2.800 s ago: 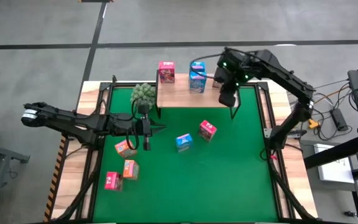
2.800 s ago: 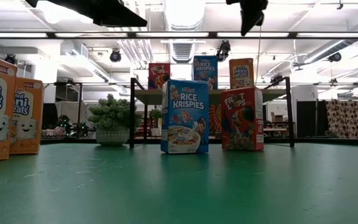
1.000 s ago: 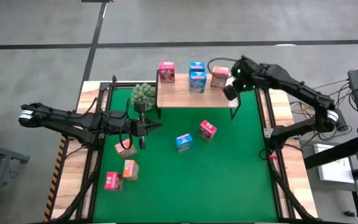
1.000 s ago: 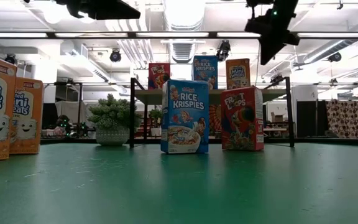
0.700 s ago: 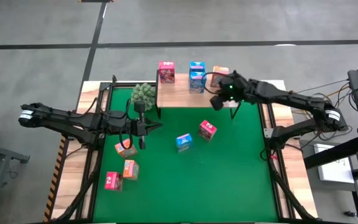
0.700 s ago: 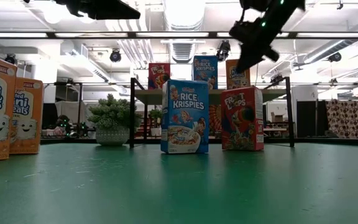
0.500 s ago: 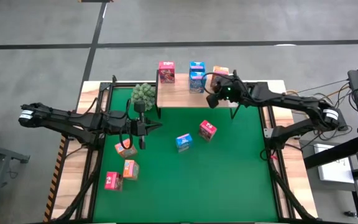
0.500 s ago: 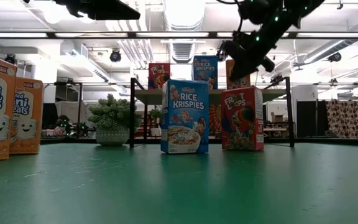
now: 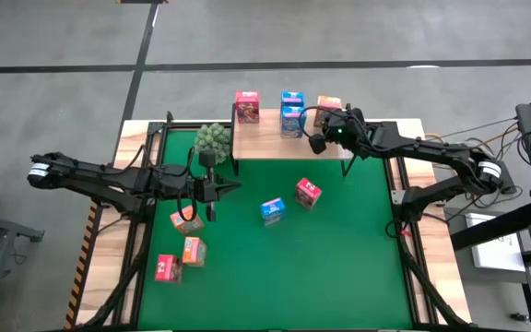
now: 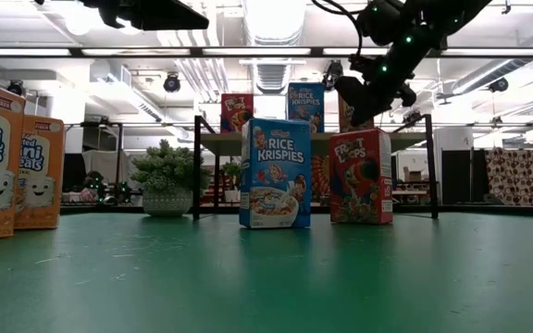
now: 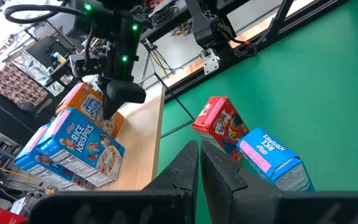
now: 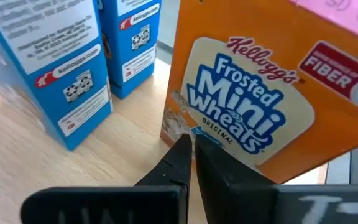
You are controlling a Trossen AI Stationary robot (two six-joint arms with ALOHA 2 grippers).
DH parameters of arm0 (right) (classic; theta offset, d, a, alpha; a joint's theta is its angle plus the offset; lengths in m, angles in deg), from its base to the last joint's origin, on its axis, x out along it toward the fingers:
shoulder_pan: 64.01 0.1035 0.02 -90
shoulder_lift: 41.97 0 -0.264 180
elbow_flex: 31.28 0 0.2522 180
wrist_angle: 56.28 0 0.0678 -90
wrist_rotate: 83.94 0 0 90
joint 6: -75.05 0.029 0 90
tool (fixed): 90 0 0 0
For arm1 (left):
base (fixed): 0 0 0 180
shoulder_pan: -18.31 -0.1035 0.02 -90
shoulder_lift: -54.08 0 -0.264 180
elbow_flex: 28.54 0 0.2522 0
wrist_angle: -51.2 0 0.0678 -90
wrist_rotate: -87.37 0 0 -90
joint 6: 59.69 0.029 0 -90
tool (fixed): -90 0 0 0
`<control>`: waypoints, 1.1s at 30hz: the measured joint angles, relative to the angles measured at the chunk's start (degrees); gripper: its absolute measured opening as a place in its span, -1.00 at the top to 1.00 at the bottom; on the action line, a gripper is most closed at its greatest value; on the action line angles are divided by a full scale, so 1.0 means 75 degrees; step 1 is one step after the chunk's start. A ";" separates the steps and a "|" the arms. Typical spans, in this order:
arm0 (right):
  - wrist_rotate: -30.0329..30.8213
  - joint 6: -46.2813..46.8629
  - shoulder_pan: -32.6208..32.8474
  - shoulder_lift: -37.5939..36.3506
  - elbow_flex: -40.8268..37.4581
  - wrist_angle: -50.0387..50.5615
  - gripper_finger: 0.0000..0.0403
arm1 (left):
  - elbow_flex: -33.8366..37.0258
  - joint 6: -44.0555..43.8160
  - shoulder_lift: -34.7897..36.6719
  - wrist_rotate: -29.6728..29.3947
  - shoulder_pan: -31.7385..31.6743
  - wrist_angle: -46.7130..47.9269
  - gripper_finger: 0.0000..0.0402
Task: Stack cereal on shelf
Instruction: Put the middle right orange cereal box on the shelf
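The shelf (image 9: 270, 146) stands at the mat's far edge and carries cereal: a pink-red box (image 9: 246, 106), two blue boxes (image 9: 292, 112) and an orange box (image 9: 329, 107). My right gripper (image 9: 318, 144) is shut just in front of the orange box (image 12: 253, 112), fingers slanting down toward it. On the mat stand a blue box (image 9: 272, 210) and a pink-red box (image 9: 307, 193). Farther left are two orange boxes (image 9: 187, 219) and another pink-red one (image 9: 165, 267). My left gripper (image 9: 214, 192) hangs shut above the mat's left half. My right gripper's shut fingertips (image 12: 180, 144) stand at the lower part of the orange box's printed front face (image 12: 178, 123), coming from the near side and slanting down. I cannot tell whether they touch it. The box stands upright on the shelf board.
A green plant ball (image 9: 213, 138) sits by the shelf's left end. In the low view the blue box (image 10: 275, 173) and the pink-red box (image 10: 360, 176) stand in front of the shelf. Open green mat (image 9: 339, 267) lies at the near right.
My right gripper has come down from above the shelf's right end to a place in front of the orange box. It has turned from pointing steeply down to a flatter slant and stayed shut.
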 joint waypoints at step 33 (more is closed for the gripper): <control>-0.0632 0.0261 -0.0353 0.0674 -0.0001 -0.0131 0.94 | -0.0003 0.0033 -0.0003 0.0002 0.0001 -0.0017 1.00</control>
